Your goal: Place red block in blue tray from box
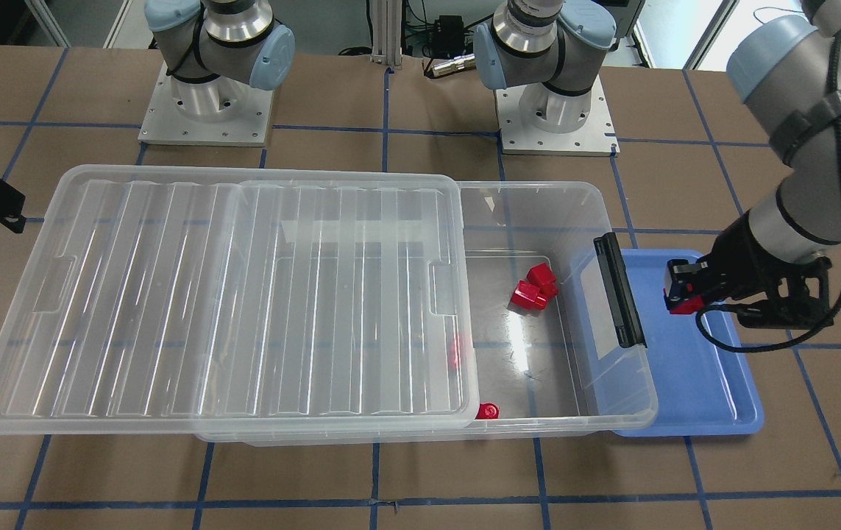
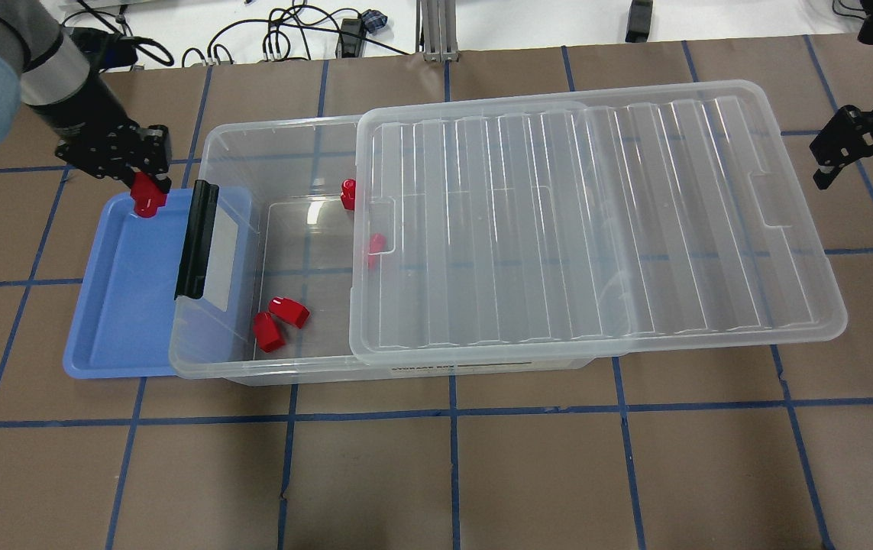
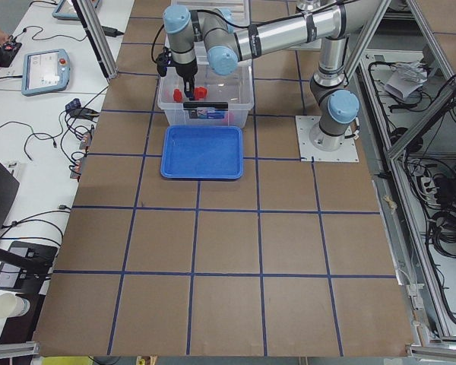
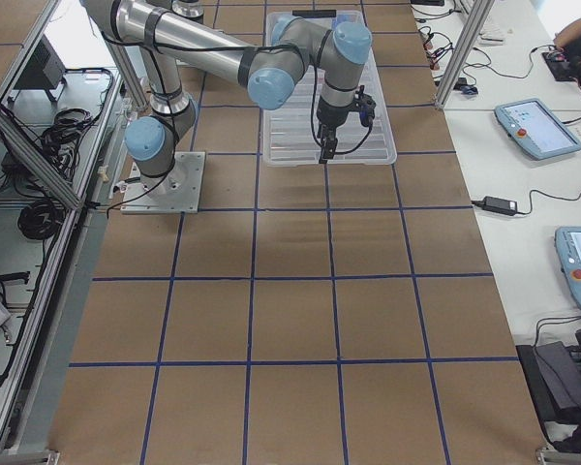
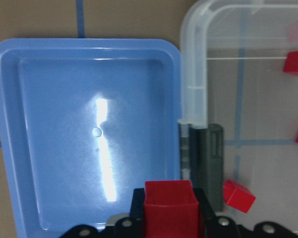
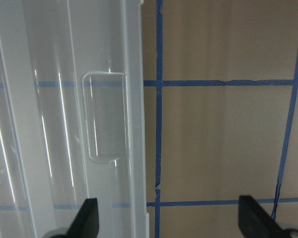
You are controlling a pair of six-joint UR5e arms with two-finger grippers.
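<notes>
My left gripper [image 2: 144,179] is shut on a red block [image 2: 147,200] and holds it over the far corner of the blue tray [image 2: 119,305]. In the left wrist view the block [image 5: 170,208] sits between the fingers, with the tray [image 5: 59,124] below. The block [image 1: 686,304] and tray [image 1: 692,383] also show in the front view. The clear box [image 2: 211,363] lies beside the tray, its black latch bar [image 2: 195,241] toward it. Its lid [image 2: 596,214] is slid aside, so that end is open. My right gripper [image 2: 868,164] is open and empty beside the lid's far end.
Two more red blocks [image 2: 279,319] lie on the box floor near the latch end. Other red pieces [image 2: 347,192] sit at the lid's edge, partly under it. The lid overhangs the box toward my right gripper [image 6: 169,223].
</notes>
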